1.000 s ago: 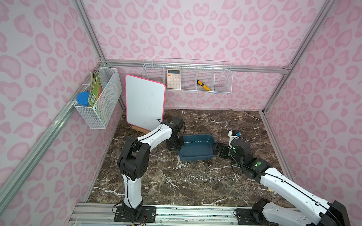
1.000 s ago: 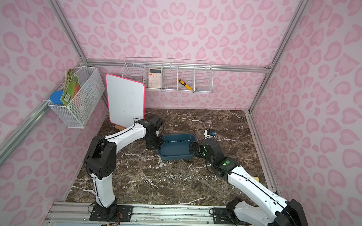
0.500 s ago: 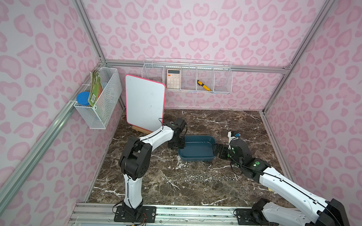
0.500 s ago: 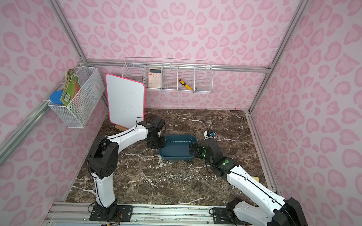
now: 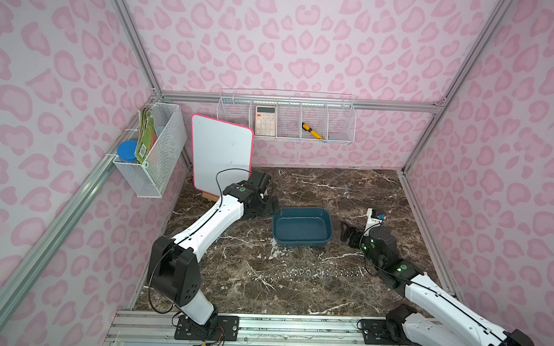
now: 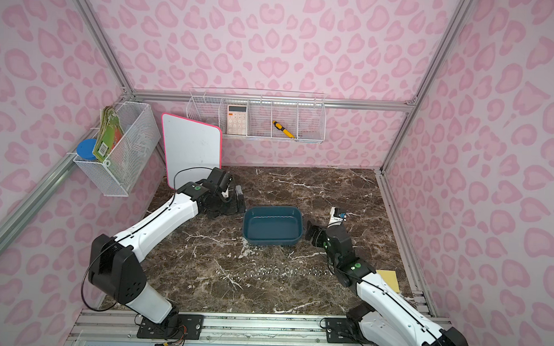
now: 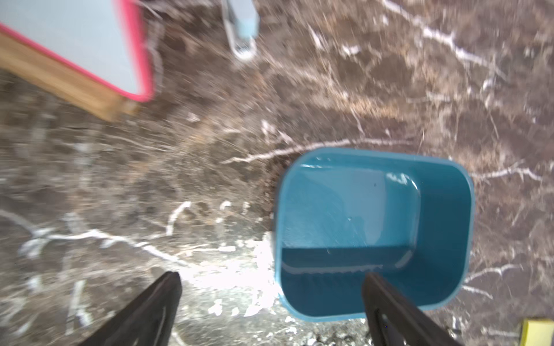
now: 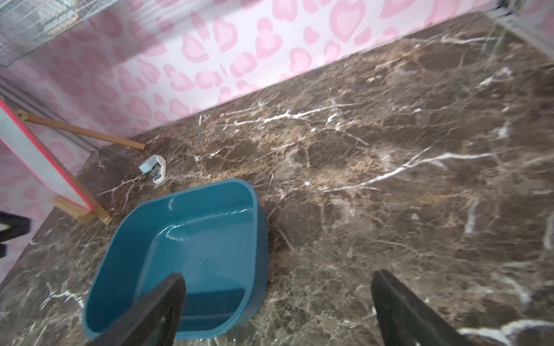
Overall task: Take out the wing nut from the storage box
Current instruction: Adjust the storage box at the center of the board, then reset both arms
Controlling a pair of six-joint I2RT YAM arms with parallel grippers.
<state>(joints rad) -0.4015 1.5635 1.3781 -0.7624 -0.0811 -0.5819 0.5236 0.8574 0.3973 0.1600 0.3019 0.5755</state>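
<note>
The left gripper [image 7: 269, 278] gapes empty at the left end of the shallow teal-blue plastic storage box [image 5: 300, 227], whose floor shows bare: no wing nut inside. The right gripper [image 8: 278, 277], equally wide and empty, hovers beside its right end. Tiny silvery pieces [image 5: 316, 272], too small to identify, line the dark marble tabletop [image 5: 332, 188] in front. Removal looks finished.

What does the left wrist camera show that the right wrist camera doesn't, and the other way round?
Only the left wrist view: both fingers of the open left gripper and a yellow pad's corner. Only the right wrist view: the open right gripper and the pink patterned wall. Both: the storage box, with no wing nut visible inside, the whiteboard, a small white device and the marble table.
</note>
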